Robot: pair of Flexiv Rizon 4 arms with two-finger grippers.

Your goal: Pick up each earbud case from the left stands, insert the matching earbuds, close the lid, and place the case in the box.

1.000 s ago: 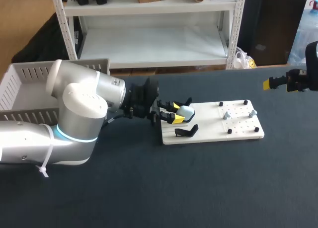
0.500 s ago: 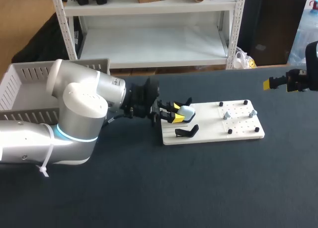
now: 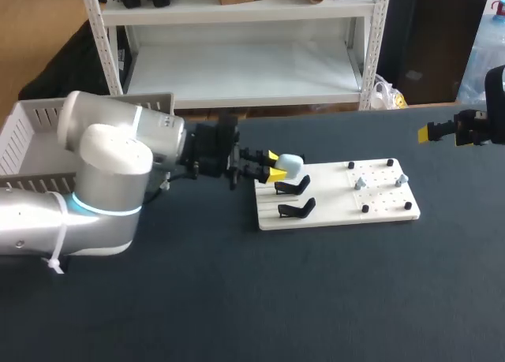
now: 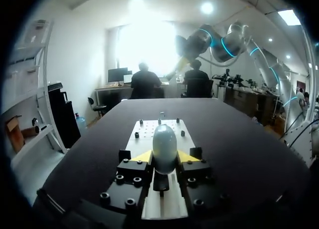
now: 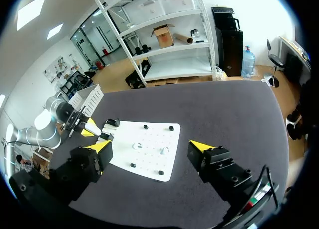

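My left arm has drawn back from the white board, so the pick-up looks done: its gripper is clamped on the pale blue case, now lifted off its black stand, while the right gripper hangs open, well apart.

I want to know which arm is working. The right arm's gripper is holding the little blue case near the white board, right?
No, the left gripper holds the blue case near the white board; the right gripper is open and empty. The head view shows it.
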